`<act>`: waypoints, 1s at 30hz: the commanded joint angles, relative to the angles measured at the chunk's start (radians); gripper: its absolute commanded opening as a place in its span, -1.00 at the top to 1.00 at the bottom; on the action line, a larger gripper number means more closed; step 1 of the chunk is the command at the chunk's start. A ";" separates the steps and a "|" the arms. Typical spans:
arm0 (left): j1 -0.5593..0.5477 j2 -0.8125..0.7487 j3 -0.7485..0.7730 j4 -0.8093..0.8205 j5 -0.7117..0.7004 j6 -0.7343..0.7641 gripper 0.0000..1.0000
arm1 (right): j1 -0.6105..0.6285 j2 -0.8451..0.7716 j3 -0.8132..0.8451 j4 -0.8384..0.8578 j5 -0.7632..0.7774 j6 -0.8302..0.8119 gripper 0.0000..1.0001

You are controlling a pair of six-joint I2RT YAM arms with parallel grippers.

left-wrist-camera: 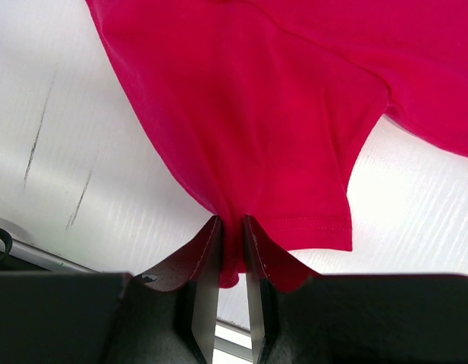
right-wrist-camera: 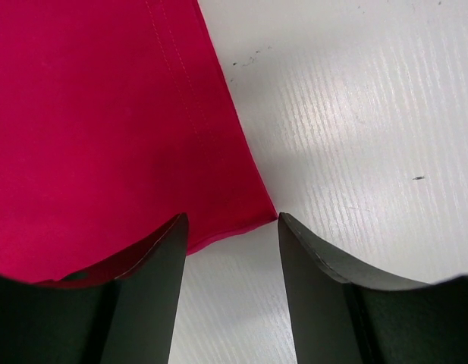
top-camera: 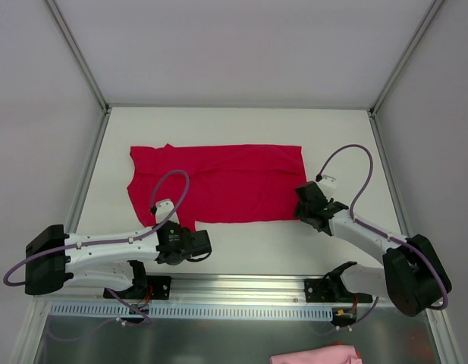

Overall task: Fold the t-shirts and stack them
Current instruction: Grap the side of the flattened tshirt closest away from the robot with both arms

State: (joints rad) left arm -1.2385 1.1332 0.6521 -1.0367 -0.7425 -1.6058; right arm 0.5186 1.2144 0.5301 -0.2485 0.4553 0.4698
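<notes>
One crimson-red t-shirt (top-camera: 226, 182) lies spread flat on the white table, and its cloth (left-wrist-camera: 264, 114) fills most of the left wrist view. My left gripper (top-camera: 186, 229) is at the shirt's near-left part, shut on a bunched fold of the red cloth (left-wrist-camera: 232, 235) beside a hemmed edge. My right gripper (top-camera: 300, 214) is at the shirt's near-right corner. Its jaws stand open (right-wrist-camera: 232, 224), low over the table, with the shirt's corner (right-wrist-camera: 241, 216) lying just ahead between the fingertips, untouched.
White walls with metal posts enclose the table (top-camera: 340, 136) at the left, back and right. A metal rail (top-camera: 241, 288) runs along the near edge by the arm bases. A pink cloth (top-camera: 315, 355) shows at the bottom edge, below the table.
</notes>
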 commanded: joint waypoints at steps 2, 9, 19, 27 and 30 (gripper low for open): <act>-0.012 -0.026 0.011 -0.042 -0.040 -0.016 0.64 | -0.003 0.004 0.004 0.017 0.013 0.003 -0.06; -0.012 -0.047 -0.002 -0.051 -0.038 -0.022 0.65 | -0.003 0.020 0.001 0.020 0.010 0.004 0.07; -0.012 -0.049 -0.009 -0.049 -0.038 -0.029 0.65 | -0.003 0.027 -0.016 0.028 0.000 0.000 0.47; -0.012 -0.047 -0.008 -0.051 -0.043 -0.031 0.65 | -0.003 0.027 -0.009 0.028 0.000 -0.013 0.98; -0.012 -0.056 -0.002 -0.062 -0.060 -0.028 0.66 | -0.003 0.027 0.021 0.006 0.016 -0.029 0.98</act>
State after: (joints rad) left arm -1.2385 1.0969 0.6460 -1.0595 -0.7456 -1.6157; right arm 0.5186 1.2381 0.5205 -0.2348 0.4515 0.4557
